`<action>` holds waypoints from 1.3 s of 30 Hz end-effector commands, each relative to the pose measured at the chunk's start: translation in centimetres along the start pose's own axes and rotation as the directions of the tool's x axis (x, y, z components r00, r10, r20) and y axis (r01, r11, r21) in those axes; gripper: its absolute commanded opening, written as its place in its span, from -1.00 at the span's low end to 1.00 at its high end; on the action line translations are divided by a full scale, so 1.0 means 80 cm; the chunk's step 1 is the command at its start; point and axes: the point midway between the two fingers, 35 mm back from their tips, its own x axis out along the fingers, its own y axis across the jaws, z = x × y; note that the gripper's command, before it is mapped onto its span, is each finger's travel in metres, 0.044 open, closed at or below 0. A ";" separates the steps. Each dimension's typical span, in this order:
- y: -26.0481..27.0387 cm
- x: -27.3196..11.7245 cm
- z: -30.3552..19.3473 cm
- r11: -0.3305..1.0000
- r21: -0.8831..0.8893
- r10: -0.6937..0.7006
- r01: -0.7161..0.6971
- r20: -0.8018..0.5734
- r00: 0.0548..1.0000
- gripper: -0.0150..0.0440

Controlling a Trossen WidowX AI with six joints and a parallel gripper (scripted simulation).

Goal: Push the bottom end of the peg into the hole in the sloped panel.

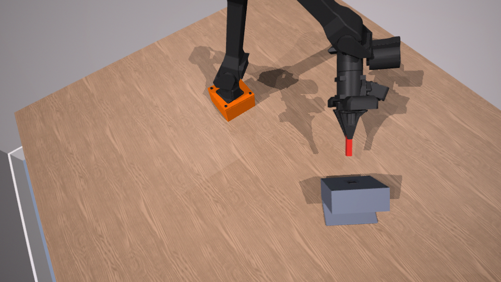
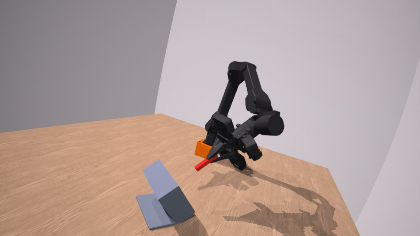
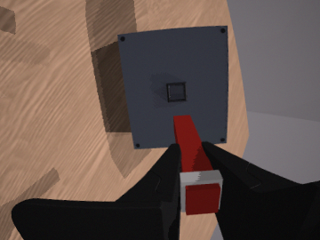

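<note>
My gripper [image 1: 349, 137] [image 2: 209, 159] [image 3: 188, 150] is shut on the red square peg [image 1: 348, 147] [image 2: 202, 164] [image 3: 189, 141], which has a white band near its upper end. The peg is tilted and held above the table, its free end pointing toward the panel and apart from it. The sloped blue-grey panel [image 1: 360, 200] [image 2: 162, 182] [image 3: 147, 62] stands in front of the gripper. Its square hole [image 1: 351, 181] [image 3: 176, 92] shows in the face, just above the peg's far end in the wrist view. The panel face is hidden in the exterior view.
The panel's flat foot [image 1: 350, 219] [image 2: 149, 208] rests on the wooden table [image 1: 157, 210] [image 2: 73, 164]. The arm's orange base [image 1: 241, 106] [image 2: 201, 149] stands behind and to the left in the top view. Table edges show beyond the arm, and dark arm shadows fall on the wood.
</note>
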 end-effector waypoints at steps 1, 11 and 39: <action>0.000 0.008 0.001 1.000 -0.009 -0.010 0.010 0.001 1.000 -0.49; 0.001 0.025 0.005 1.000 -0.016 -0.023 0.023 0.013 1.000 -0.49; 0.001 0.061 0.008 0.999 -0.025 -0.043 0.044 0.027 0.999 -0.49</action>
